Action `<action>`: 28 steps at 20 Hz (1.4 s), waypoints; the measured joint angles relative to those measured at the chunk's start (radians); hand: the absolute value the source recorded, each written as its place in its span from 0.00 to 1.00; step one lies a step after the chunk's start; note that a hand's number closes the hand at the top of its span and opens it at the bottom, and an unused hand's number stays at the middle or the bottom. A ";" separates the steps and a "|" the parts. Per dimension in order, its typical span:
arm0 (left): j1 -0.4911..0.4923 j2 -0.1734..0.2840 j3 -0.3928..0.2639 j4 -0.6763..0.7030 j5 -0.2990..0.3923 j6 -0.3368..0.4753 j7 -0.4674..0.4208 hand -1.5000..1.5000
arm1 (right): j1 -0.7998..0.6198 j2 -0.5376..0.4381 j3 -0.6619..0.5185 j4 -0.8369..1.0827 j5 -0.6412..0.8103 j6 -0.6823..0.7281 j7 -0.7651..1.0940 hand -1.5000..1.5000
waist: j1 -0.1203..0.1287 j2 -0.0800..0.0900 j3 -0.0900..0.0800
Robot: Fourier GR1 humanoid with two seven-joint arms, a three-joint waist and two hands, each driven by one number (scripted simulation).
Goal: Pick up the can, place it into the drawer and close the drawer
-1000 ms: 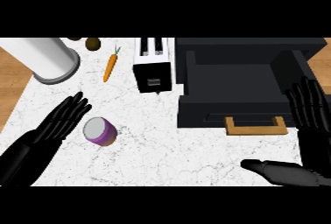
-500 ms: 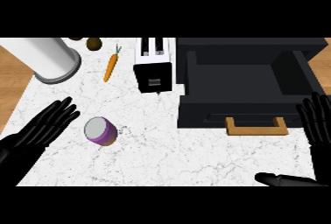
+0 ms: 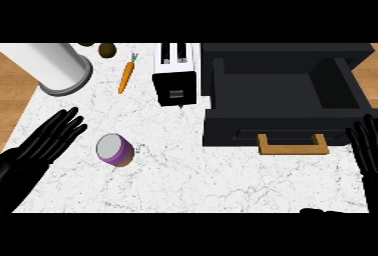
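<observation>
A purple can (image 3: 115,150) with a grey lid lies on the white marble counter at the left. My left hand (image 3: 44,141) rests open just left of it, fingers straight, a small gap between them. At the upper right a black drawer (image 3: 284,95) stands open, its wooden handle (image 3: 292,144) facing me; nothing lies inside. Only the fingers of my right hand (image 3: 365,147) show at the right edge, open, right of the handle.
A white toaster (image 3: 176,75) stands left of the drawer. A carrot (image 3: 126,76) lies beside it, a large white cylinder (image 3: 56,66) at the top left, and a brown round thing (image 3: 107,49) near the top edge. Wooden floor shows past the counter's left side.
Both hands have drawn back toward the lower edge and outward; the right hand has slid mostly out of view. The can and drawer have not moved.
</observation>
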 measured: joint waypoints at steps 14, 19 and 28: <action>-0.080 -0.084 -0.004 0.268 -0.207 -0.050 -0.184 0.00 | 0.051 0.012 -0.071 0.022 -0.026 0.085 -0.070 0.00 | -0.002 0.001 0.000; -0.088 -0.098 0.002 0.357 -0.269 -0.058 -0.272 0.00 | 0.018 0.014 -0.091 0.056 -0.022 0.092 -0.074 0.00 | 0.000 0.001 0.000; -0.113 -0.103 0.021 0.555 -0.385 -0.051 -0.447 0.00 | 0.004 0.035 -0.094 0.079 0.002 0.104 -0.092 0.00 | -0.001 0.001 0.000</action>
